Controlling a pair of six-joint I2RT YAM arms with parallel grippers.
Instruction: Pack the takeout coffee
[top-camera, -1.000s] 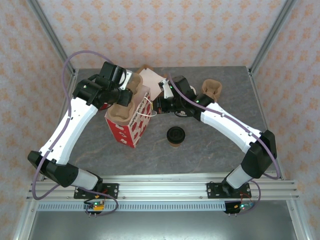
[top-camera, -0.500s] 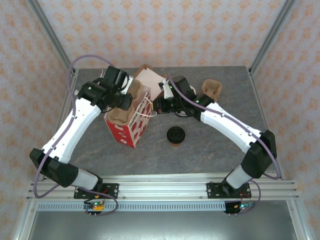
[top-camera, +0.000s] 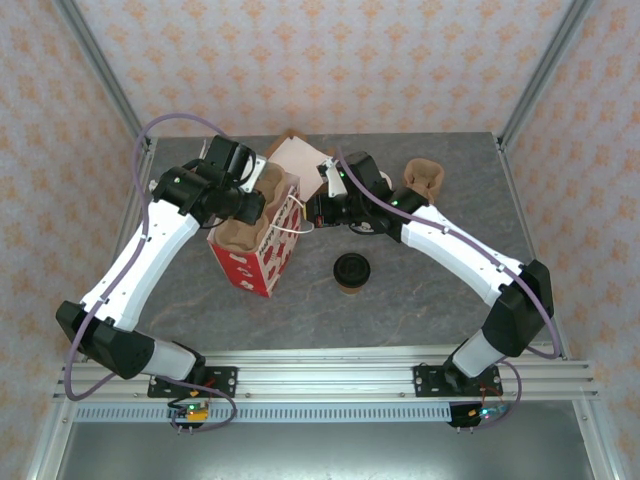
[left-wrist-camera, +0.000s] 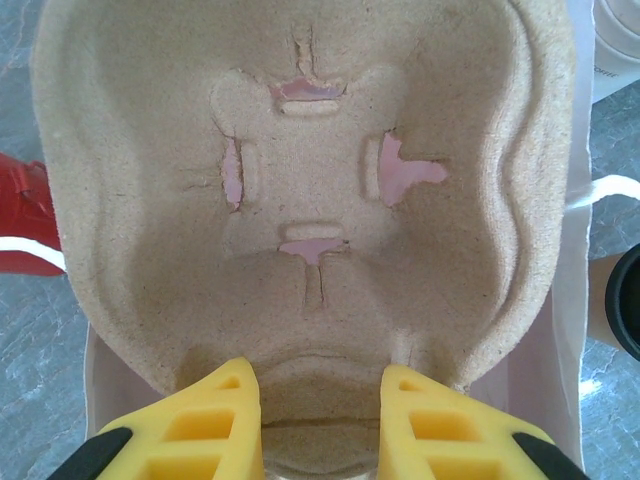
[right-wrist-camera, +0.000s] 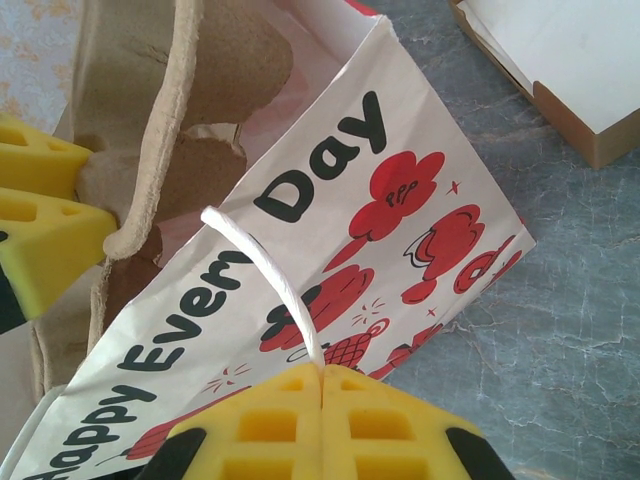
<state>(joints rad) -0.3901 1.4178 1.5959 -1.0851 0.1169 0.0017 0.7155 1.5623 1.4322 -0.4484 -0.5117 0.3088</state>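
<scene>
The left pincer (left-wrist-camera: 320, 400) grips the rim of the pulp cup carrier (left-wrist-camera: 300, 200) and holds it in the mouth of the paper bag (right-wrist-camera: 400, 200). The right pincer (right-wrist-camera: 322, 385) is closed on the bag's white handle (right-wrist-camera: 265, 275). The takeout coffee (top-camera: 352, 272) stands on the desk (top-camera: 420, 310), near the bag. It seems the carrier goes in first, and next it must sink flat to the bottom.
</scene>
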